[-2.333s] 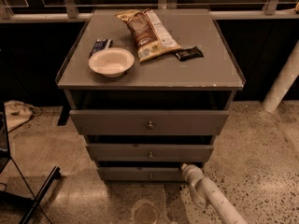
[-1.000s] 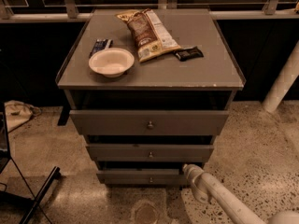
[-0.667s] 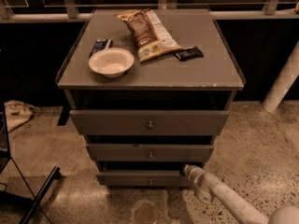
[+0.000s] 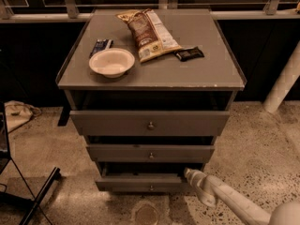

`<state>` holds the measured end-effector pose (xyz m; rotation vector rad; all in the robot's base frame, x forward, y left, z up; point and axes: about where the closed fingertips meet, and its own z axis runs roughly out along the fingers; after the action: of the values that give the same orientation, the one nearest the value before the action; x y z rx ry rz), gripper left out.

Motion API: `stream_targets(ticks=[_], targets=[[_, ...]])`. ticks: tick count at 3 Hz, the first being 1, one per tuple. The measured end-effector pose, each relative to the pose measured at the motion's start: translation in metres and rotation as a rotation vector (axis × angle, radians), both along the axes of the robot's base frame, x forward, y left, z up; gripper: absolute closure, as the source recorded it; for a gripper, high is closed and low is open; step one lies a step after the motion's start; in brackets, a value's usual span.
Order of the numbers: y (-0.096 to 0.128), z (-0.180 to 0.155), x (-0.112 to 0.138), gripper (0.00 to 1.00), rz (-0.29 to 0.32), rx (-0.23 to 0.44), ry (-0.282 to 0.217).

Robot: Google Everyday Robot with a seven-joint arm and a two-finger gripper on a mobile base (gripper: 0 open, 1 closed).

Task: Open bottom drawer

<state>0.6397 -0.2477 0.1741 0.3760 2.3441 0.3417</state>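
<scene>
The pale jointed arm is reaching in low from the bottom right, prob bc the target is sitting right down near the speckled floor. Its gripper (image 4: 189, 174) is resting at the right end of the bottom grey flat-fronted drawer (image 4: 131, 183), by the dark gap above the panel. Can't tell if it's open or closed there tbh. The small round metal knob (image 4: 151, 188) is sitting dead centre and untouched, so imo it's hooking the panel edge instead, the knob being tiny. Up on the grey cabinet top (image 4: 206, 74) a white round bowl (image 4: 111, 61), a crinkly brown-and-white snack bag (image 4: 149, 34) and a small dark wrapped bar (image 4: 189, 53) are lying well apart from the action.
</scene>
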Motion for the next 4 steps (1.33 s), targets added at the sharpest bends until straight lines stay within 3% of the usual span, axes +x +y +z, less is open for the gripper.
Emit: stream_targets(ticks=[4], targets=[[0.004,-0.011,-0.092,1.0,0.097,0.11,0.262]])
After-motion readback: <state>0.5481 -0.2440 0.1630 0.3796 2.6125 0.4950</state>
